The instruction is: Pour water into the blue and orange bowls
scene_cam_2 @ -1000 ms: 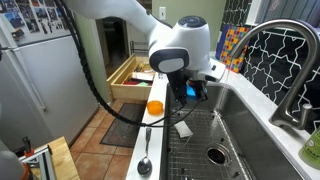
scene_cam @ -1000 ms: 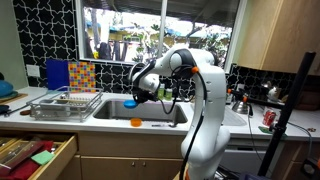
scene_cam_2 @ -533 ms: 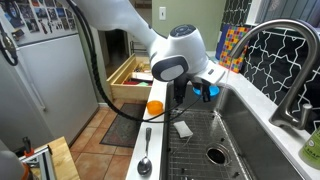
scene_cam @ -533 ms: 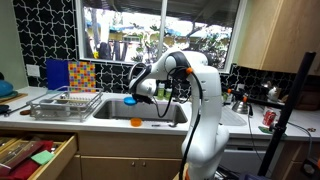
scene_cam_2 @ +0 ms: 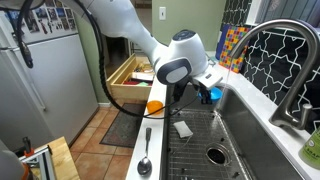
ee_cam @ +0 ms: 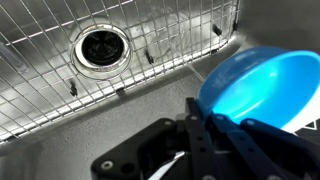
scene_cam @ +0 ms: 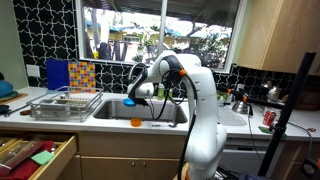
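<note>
Hanging above the sink [ee_cam: 60, 140] toward the back edge of the tabletop [scene_cam: 110, 119], the blue bowl [ee_cam: 262, 88] looks like light, stiff, slick plastic, pinched at its rim by the pincer [ee_cam: 205, 122], a hold likely to swivel once water weighs it.

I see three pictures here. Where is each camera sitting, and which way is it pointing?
Exterior view: out in the room, facing the counter, sink and window; the whole white arm shows.
Exterior view: close beside the faucet, looking along the sink; the arm's upper links and its end show.
Wrist view: on the wrist, looking down at the drain; only the pincer shows.
Shared: all three show the blue bowl in the pincer.
</note>
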Tool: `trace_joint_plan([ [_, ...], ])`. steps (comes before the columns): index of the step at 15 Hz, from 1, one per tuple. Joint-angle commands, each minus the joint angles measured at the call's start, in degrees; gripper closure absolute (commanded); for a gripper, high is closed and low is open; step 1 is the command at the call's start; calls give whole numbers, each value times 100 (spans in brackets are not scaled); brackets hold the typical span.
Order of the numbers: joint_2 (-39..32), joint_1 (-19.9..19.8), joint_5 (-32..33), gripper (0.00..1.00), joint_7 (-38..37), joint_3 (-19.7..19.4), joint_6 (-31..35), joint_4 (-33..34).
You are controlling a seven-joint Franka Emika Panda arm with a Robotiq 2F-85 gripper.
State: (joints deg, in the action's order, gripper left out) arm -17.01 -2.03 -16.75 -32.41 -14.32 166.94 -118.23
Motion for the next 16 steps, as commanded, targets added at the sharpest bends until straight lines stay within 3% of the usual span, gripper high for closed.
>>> trace_joint_plan([
  [1,-129,132,115,99,-412,-183,-233,276],
  [9,-345,397,343,99,-1044,-554,-267,547],
  [16,-344,531,454,99,-1092,-686,-327,548],
])
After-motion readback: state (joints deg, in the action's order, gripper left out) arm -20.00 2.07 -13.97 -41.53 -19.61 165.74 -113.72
